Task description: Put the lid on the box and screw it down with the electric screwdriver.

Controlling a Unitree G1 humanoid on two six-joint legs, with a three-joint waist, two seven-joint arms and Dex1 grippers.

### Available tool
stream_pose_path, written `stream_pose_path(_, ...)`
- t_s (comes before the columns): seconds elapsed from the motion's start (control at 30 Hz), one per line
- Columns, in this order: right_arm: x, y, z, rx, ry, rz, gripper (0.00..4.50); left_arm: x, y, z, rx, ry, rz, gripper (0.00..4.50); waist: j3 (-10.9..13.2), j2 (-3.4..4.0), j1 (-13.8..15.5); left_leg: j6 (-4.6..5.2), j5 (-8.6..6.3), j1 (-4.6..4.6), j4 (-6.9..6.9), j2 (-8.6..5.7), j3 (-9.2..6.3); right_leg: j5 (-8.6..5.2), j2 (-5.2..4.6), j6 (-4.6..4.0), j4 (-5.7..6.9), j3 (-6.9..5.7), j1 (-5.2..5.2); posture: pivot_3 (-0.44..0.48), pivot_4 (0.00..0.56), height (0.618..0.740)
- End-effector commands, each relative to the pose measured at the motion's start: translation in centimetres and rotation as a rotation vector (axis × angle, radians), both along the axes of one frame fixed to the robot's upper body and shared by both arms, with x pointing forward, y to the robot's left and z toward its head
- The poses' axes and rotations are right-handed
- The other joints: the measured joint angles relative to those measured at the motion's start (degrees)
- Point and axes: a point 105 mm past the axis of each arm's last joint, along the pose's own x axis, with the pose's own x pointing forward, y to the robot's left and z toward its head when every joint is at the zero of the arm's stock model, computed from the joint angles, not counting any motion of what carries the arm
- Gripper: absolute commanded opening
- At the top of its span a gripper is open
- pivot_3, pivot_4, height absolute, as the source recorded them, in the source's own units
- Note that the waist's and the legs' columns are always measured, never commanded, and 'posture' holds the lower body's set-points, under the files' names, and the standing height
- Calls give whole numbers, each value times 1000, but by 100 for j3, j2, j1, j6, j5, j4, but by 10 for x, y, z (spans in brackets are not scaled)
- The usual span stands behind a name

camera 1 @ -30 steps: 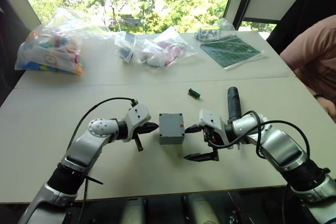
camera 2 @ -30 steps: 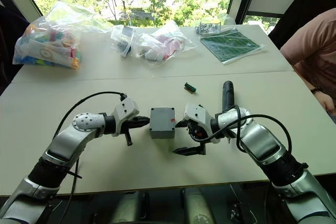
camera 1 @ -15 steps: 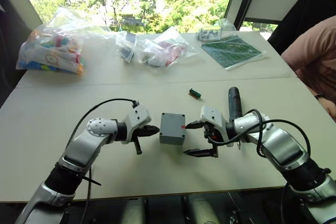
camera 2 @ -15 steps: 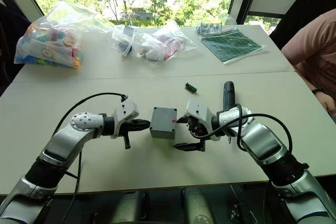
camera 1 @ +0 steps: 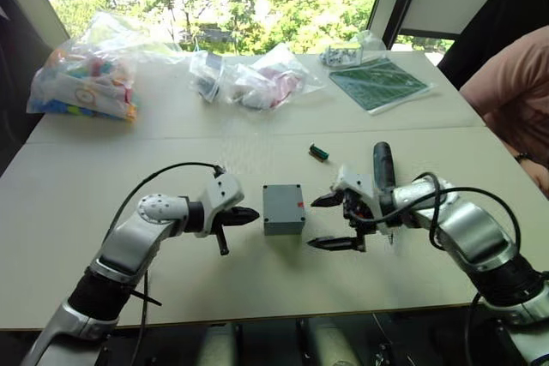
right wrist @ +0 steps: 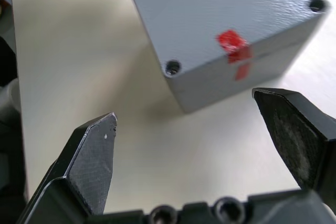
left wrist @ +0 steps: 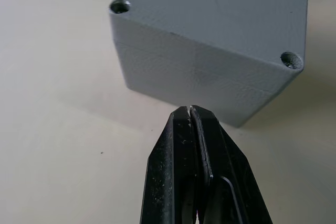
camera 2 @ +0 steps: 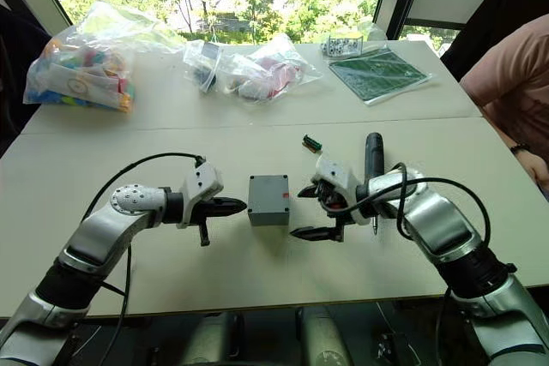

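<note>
left eye view: one box, one screwdriver, two grippers

one grey box (camera 1: 284,208) sits at the centre of the frame on the table (camera 1: 77,203), with the lid (right wrist: 220,9) already on top; three corner screw holes and one red mark show in the right wrist view. the left gripper (camera 1: 246,215) points at its left side, fingers pressed together and holding nothing, just short of the box. the right gripper (camera 1: 330,222) is spread wide and empty, to the right of the box. one black electric screwdriver (camera 1: 382,165) lies right of centre, behind that arm. one small green component (camera 1: 318,153) lies above centre. four clear bags line the upper part of the frame.
</note>
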Motion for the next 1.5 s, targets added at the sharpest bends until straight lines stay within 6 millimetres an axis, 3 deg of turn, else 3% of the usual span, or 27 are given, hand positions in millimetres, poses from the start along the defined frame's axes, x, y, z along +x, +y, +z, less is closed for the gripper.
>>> stream_pose_path(0.03, 31, -13, 59, 240, -98, -135, 4460, 8, 1, 52, -160, -71, 26, 0, 2, -2, 5, 0, 0, 0, 0, 0, -2, 4, 1, 3, 1, -1, 0, 0, 150, 740)
stream_pose_path(0.13, 65, -18, 64, 269, -175, -259, 4460, 12, 1, 72, -248, -77, 50, 0, 1, -3, 3, 0, 0, 1, -4, 2, -8, 2, 5, 10, 2, -5, 2, 0, 150, 740)
stream_pose_path(0.23, 92, -17, 46, 191, -226, -332, 4460, 16, 2, 83, -288, -84, 73, 0, 1, -2, -1, 1, 0, -3, -6, 0, -5, 10, 2, 31, -5, -5, 3, 0, 150, 740)
stream_pose_path(0.5, 131, 4, 14, 139, -228, -345, 4460, 16, 8, 76, -248, -86, 117, 0, 4, 2, -78, 0, 0, -5, -6, -1, -2, 16, 1, 37, 0, -1, -2, 0, 150, 740)
stream_pose_path(0.53, 133, 6, 10, 128, -225, -342, 4460, 15, 8, 76, -249, -87, 125, 0, 4, 2, -84, 0, 0, -4, -6, -1, -2, 16, 1, 37, 0, -1, -2, 0, 150, 740)
stream_pose_path(0.63, 140, 6, 1, 99, -225, -358, 3863, 12, 10, 74, -249, -86, 141, 0, 4, 2, -119, 0, 0, -5, -6, -1, -3, 16, -1, 37, -1, -1, 0, 0, 150, 740)
stream_pose_path(0.8, 145, 9, -5, 87, -227, -362, 2279, 8, 11, 68, -240, -79, 154, 0, 4, 2, -146, 0, 0, -5, -7, -2, -3, 17, -3, 38, -1, -1, 0, 0, 150, 740)
stream_pose_path(1.5, 151, 21, -12, 92, -204, -374, 2279, 8, 14, 63, -212, -84, 177, 0, 4, 3, -156, 0, 0, -1, -7, -2, -5, 17, -1, 38, 9, -1, 0, 0, 150, 740)
